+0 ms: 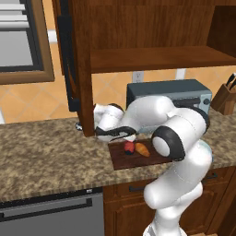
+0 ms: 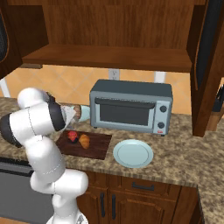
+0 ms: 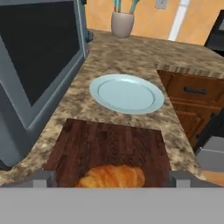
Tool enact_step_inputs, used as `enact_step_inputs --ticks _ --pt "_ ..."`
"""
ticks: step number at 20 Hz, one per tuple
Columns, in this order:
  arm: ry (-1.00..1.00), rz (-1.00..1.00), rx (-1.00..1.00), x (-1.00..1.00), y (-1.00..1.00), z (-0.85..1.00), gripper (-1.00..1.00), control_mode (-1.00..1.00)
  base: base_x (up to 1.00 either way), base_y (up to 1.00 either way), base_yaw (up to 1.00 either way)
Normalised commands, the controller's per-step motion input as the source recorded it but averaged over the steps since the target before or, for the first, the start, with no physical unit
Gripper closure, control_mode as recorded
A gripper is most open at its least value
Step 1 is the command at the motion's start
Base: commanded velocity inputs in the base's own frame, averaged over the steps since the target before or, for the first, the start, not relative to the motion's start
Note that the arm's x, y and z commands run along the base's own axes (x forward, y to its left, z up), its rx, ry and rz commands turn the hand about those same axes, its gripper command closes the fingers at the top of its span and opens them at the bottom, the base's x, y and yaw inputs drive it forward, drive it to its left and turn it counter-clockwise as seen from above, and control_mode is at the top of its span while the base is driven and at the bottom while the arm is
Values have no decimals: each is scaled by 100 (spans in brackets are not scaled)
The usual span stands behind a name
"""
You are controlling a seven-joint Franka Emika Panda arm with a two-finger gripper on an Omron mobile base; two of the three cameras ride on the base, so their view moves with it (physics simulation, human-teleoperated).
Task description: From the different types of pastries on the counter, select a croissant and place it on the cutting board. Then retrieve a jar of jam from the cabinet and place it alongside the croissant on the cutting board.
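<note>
Nearest the hand camera, the croissant (image 3: 112,176) is being framed between parted, empty fingers (image 3: 43,178) of the gripper (image 3: 112,181) on the cutting board (image 3: 109,146), beside the jam jar (image 2: 72,136), so a grasp is judged to be needed next.

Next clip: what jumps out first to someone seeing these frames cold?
The golden croissant and the red-lidded jar of jam sit side by side on the dark cutting board, at the counter's front edge. The white arm curls low over the board's left end. Behind stands a grey toaster oven, with a pale blue plate on the counter right of the board.
</note>
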Motion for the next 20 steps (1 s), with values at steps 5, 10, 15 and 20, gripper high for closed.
enact_step_inputs --ticks 5,10,15,20 --pt "-24 -2 0 -100 -42 63 -100 -100 0 0 0" --pt "-30 0 0 -100 -49 41 -100 -100 0 0 0" --pt "-40 0 0 -100 -45 34 -100 -100 0 0 0" --pt "-46 0 0 -100 -34 30 -100 -100 0 0 0"
